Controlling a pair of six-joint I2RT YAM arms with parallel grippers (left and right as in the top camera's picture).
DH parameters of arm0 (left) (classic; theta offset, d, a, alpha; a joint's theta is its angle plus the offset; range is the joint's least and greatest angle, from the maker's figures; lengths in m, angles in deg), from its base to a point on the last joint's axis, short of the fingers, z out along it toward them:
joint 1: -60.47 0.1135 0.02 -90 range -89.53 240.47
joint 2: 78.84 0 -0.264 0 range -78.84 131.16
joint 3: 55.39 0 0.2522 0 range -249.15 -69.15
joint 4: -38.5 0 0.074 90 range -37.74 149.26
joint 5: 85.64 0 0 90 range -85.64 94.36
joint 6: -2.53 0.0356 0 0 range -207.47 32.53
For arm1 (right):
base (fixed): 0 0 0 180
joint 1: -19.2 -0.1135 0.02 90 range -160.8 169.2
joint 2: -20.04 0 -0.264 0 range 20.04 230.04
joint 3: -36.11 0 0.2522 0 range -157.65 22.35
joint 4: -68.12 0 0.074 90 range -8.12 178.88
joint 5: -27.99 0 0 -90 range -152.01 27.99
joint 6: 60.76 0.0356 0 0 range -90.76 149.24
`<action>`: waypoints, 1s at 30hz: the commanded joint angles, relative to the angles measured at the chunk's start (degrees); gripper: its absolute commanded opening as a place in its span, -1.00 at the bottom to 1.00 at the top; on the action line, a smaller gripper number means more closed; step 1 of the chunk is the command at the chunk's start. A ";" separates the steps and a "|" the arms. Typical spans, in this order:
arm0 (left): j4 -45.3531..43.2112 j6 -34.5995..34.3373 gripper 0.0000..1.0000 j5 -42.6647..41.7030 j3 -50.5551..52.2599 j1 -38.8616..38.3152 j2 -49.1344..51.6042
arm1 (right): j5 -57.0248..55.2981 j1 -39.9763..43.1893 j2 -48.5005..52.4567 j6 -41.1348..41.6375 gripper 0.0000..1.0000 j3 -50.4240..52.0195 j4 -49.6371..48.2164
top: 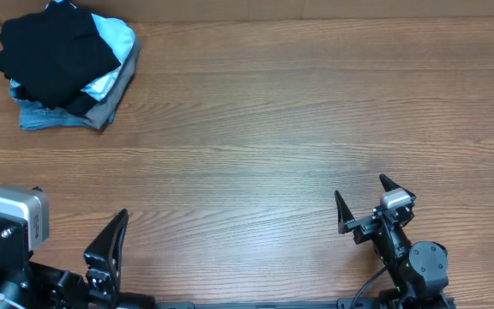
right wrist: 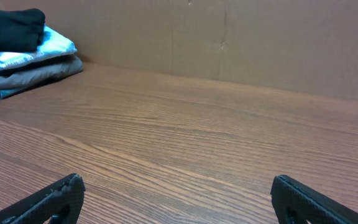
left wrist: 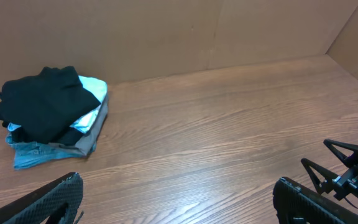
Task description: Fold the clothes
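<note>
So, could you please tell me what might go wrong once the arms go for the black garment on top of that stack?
1. The crumpled black shirt lies on a light-blue folded garment and grey folded cloth; a deep pinch may drag those along.
2. The stack sits in the far left corner of the wooden table, far from the open right gripper, so its reach looks strained.
3. No collar or sleeve shows clearly, so choosing grasp points is guesswork.
</note>
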 commanded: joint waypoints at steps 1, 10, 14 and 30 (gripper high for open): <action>-0.11 -1.22 1.00 0.57 0.17 -0.39 -0.35 | 0.46 0.44 -0.72 0.02 1.00 0.48 -0.42; -0.09 -1.22 1.00 0.57 0.17 -0.39 -0.35 | 0.46 0.44 -0.72 0.02 1.00 0.48 -0.42; -0.09 -1.22 1.00 0.57 0.17 -0.39 -0.35 | 0.46 0.44 -0.72 0.02 1.00 0.48 -0.42; -19.32 10.45 0.99 0.26 14.86 4.76 -6.84 | 0.46 0.44 -0.72 0.02 1.00 0.48 -0.42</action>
